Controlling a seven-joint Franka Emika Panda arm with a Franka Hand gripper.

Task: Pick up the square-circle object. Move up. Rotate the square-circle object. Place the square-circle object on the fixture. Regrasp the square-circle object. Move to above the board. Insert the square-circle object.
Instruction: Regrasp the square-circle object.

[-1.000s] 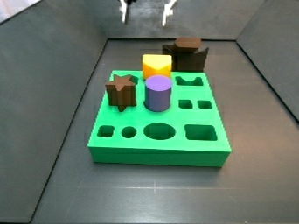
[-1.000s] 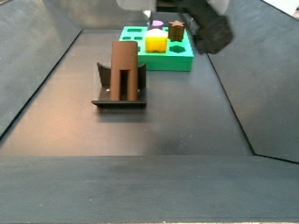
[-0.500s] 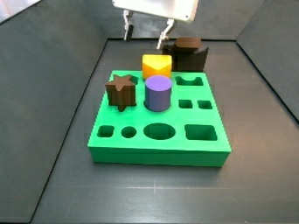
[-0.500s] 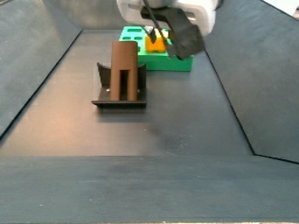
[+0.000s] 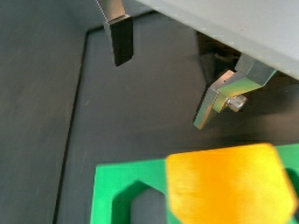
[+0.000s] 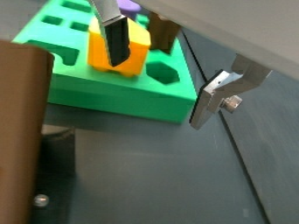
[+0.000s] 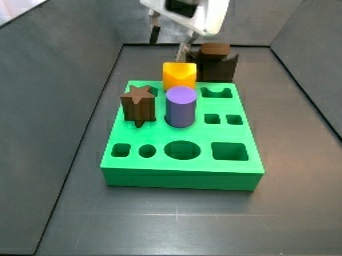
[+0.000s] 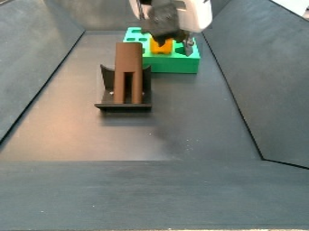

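Right, the white-bodied gripper [image 7: 175, 35] hangs over the far end of the large bright green board [image 7: 183, 165] with its shaped holes, just above the yellow block [image 7: 179, 76] standing in it. In both wrist views the flat silver fingers [image 5: 119, 39] stand spread apart with nothing between them, so the gripper is released. One finger [image 6: 115, 41] shows in front of the yellow block [image 6: 131, 48], the other finger [image 6: 218, 94] out past the green board's edge [image 6: 111, 86] over the dark table [image 6: 163, 175].

On the board, the purple cylinder [image 7: 181, 107] sits beside the squat brown star-shaped peg [image 7: 138, 104], with the yellow block behind them. Behind the board stands a dark brown blocky piece [image 7: 213, 62] on the table.

In a side view, the long brown square-circle object [image 8: 128, 72] stands at the dark fixture [image 8: 122, 98] on the table, well apart from the gripper [image 8: 169, 20]; how it rests there I cannot tell.
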